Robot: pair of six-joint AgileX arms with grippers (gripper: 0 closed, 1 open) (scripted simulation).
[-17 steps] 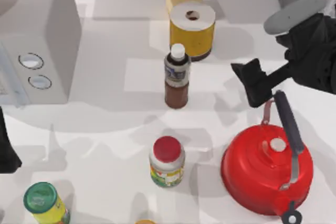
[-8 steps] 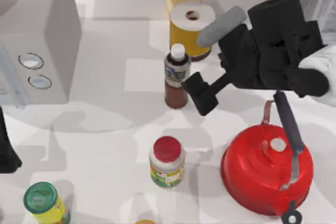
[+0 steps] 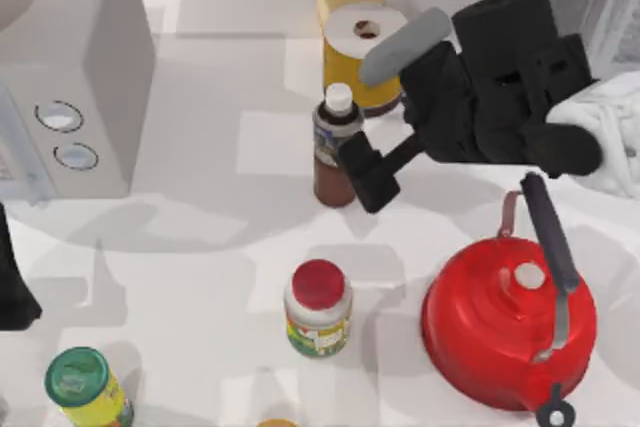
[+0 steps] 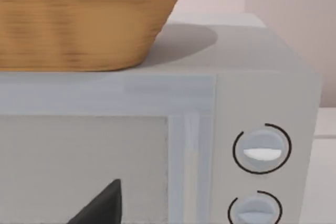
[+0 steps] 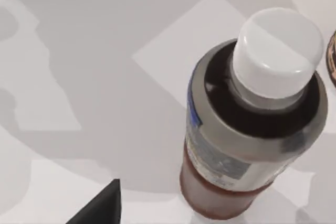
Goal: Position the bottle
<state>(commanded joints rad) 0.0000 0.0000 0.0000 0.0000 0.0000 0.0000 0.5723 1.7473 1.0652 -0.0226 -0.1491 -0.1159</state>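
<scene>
The bottle [image 3: 336, 147] stands upright near the middle of the table, slim and dark brown with a small white cap and a grey-blue label. My right gripper [image 3: 368, 173] is open and hangs just to its right, with a dark finger close beside the lower body; I cannot tell whether it touches. In the right wrist view the bottle [image 5: 247, 145] looms close, and one fingertip [image 5: 102, 208] shows apart from it. My left gripper [image 3: 12, 292] is parked, open, at the table's left edge.
A yellow canister with a white roll on top [image 3: 365, 52] stands right behind the bottle. A red kettle [image 3: 505, 322] sits at front right, a red-lidded white jar [image 3: 318, 309] at front centre, a green-lidded yellow jar [image 3: 85, 387] at front left. A microwave [image 3: 70, 77] carrying a wicker basket [image 4: 79, 19] fills the left.
My right arm has swung left from the table's right edge, bringing its gripper up beside the bottle. The bottle and the left arm have stayed put.
</scene>
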